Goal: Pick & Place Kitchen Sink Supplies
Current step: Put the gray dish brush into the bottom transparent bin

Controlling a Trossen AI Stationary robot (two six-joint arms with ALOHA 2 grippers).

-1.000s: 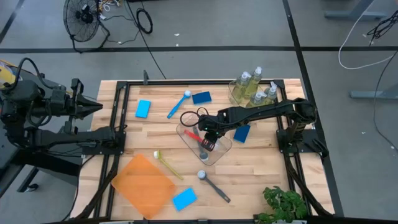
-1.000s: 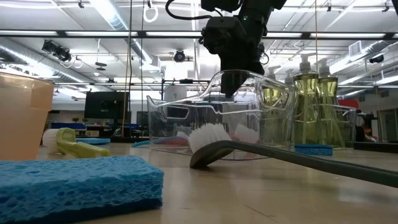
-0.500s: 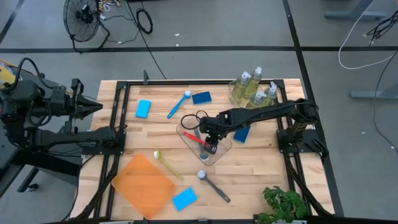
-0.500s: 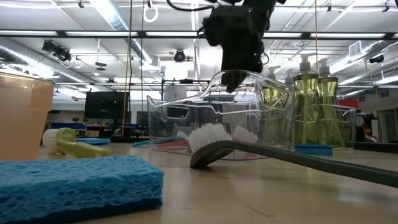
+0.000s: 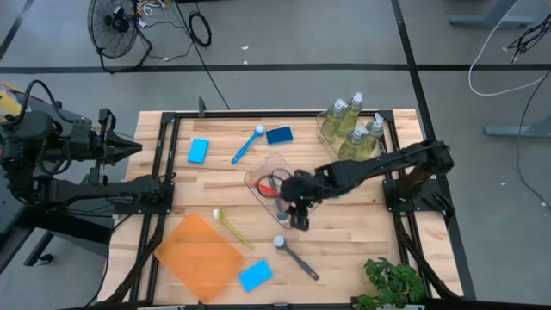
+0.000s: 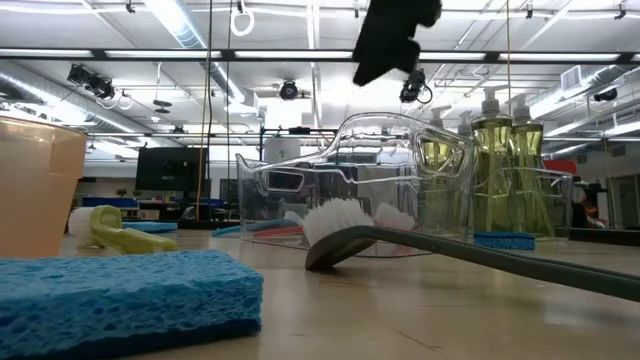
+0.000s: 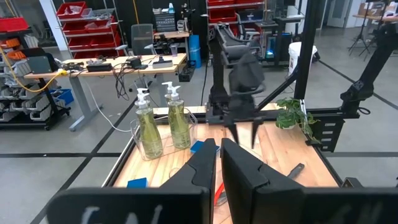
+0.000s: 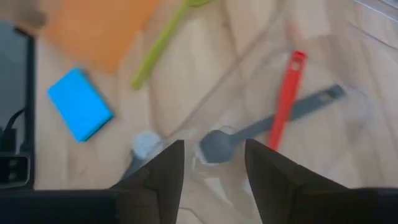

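Observation:
A clear tub point(image 5: 274, 184) at mid-table holds a red brush point(image 8: 287, 93) and a grey brush point(image 8: 273, 121). My right gripper point(image 5: 298, 212) hangs open over the tub's near side, nothing between its fingers point(image 8: 169, 163); in the low view it is up above the tub's rim point(image 6: 390, 38). A blue brush point(image 5: 248, 144), a yellow-green brush point(image 5: 231, 228) and a second grey brush point(image 5: 295, 257) lie flat on the table, as do blue sponges point(image 5: 198, 151), point(image 5: 279, 134), point(image 5: 255, 275). Soap bottles point(image 5: 351, 125) stand in a far-right tub. My left gripper point(image 7: 219, 155) waits shut at the left edge.
A tall orange bin stands at the near left corner. A green plant point(image 5: 394, 282) sits at the near right corner. The black frame rails point(image 5: 162, 185) run along the table's left and right sides.
My right gripper has risen out of the clear tub, clear above its rim, and has gone toward the table's near edge, rolling a little as it went. The red and grey brushes stay lying in the tub.

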